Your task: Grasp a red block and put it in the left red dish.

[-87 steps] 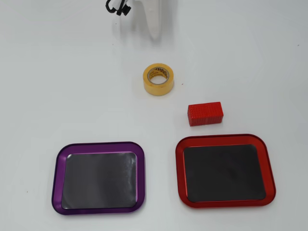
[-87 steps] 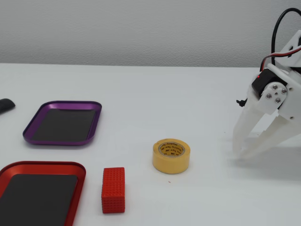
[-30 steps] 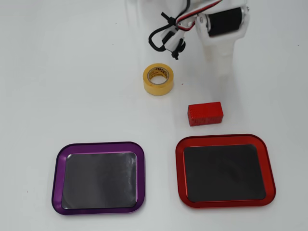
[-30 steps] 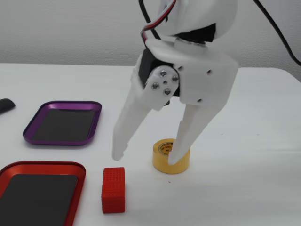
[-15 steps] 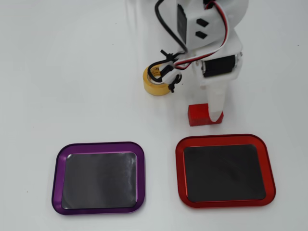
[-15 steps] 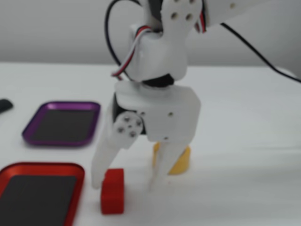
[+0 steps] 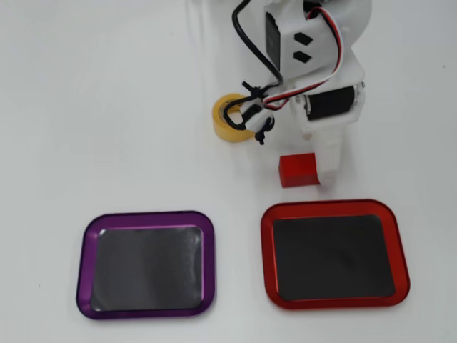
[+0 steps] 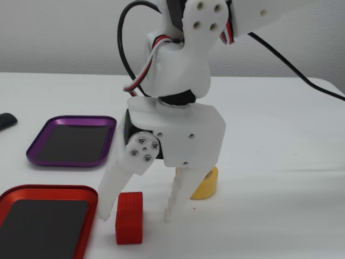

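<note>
White plastic pincer (image 8: 136,218) stands spread open astride the red block (image 8: 130,217), a small dotted brick on the desk (image 8: 280,216). The glossy red-rimmed dish (image 8: 38,216) with flat black floor lies just beside one finger.

A plain white counter (image 7: 86,107) carries everything. In the overhead view, a purple-rimmed tray (image 7: 146,264) lies near left and the red dish (image 7: 334,254) near right. The red block (image 7: 298,170) lies just beyond the dish, and a yellow tape roll (image 7: 230,118) farther back. A dark object (image 8: 6,120) rests at the fixed view's left edge.
</note>
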Controlling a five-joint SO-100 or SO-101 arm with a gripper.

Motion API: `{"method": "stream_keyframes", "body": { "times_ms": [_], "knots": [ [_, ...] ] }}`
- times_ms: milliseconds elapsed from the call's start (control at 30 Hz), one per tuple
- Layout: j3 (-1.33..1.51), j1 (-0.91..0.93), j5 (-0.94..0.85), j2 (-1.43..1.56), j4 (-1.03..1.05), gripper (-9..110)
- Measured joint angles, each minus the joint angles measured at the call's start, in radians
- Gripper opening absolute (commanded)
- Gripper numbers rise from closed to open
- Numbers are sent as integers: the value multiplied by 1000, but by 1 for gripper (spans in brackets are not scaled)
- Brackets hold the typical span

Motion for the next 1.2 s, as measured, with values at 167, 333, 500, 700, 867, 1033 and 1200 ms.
{"method": "stream_keyframes", "body": {
  "times_ms": [167,333,500,700,867,1033,1200],
  "knots": [
    [0,18,-11,0,-26,18],
    [0,51,-12,-8,-44,17],
    [0,46,-12,-8,-44,17],
    [0,61,-12,-8,-54,17],
    [0,55,-12,-8,-78,17],
    [0,52,-12,-55,-81,17],
    [-9,57,-15,-86,-81,17]
  ]
}}
